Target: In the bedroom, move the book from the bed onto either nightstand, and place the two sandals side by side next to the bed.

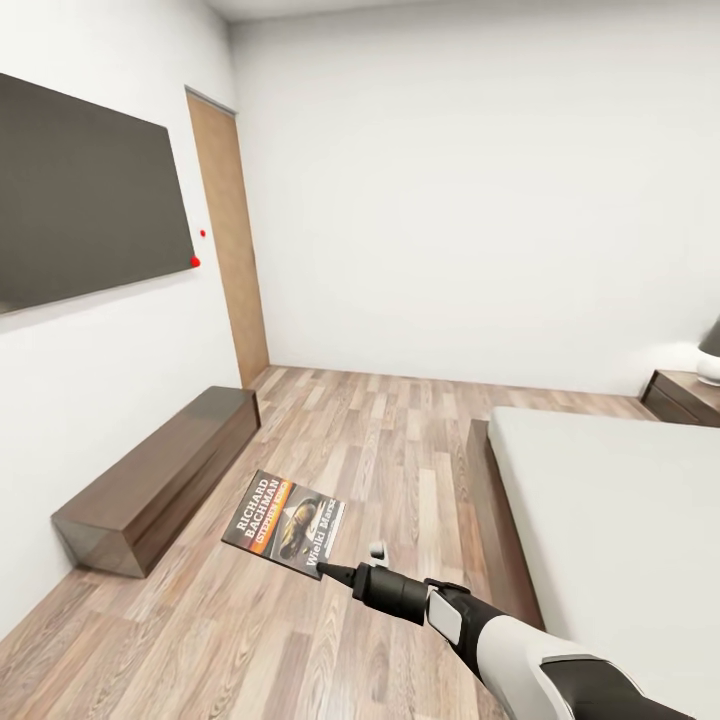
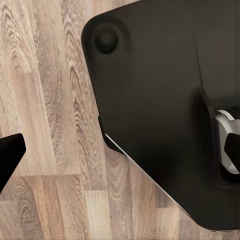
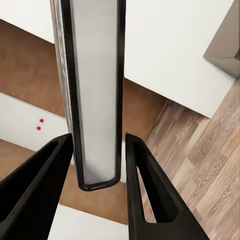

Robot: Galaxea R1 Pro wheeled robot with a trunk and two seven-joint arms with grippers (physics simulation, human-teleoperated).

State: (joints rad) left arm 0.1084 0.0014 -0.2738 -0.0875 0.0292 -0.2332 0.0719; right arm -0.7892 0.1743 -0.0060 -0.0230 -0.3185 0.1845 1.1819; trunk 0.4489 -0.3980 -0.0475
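The book point(image 1: 285, 523), a thin paperback with a dark picture cover and white lettering, hangs in the air above the wood floor, left of the bed point(image 1: 620, 520). My right gripper point(image 1: 335, 572) is shut on its near edge. In the right wrist view the book point(image 3: 95, 100) stands edge-on between the two black fingers point(image 3: 150, 195). A dark-brown nightstand point(image 1: 685, 395) stands at the far right beside the bed's head. One dark fingertip point(image 2: 9, 155) of my left gripper hangs over the floor. The sandals are out of view.
A long low dark-brown dresser point(image 1: 160, 480) runs along the left wall under a dark wall screen point(image 1: 80, 190). A wooden door point(image 1: 230, 240) is in the far left corner. A lamp point(image 1: 710, 360) stands on the nightstand. The robot's dark base point(image 2: 165, 110) lies beneath the left wrist.
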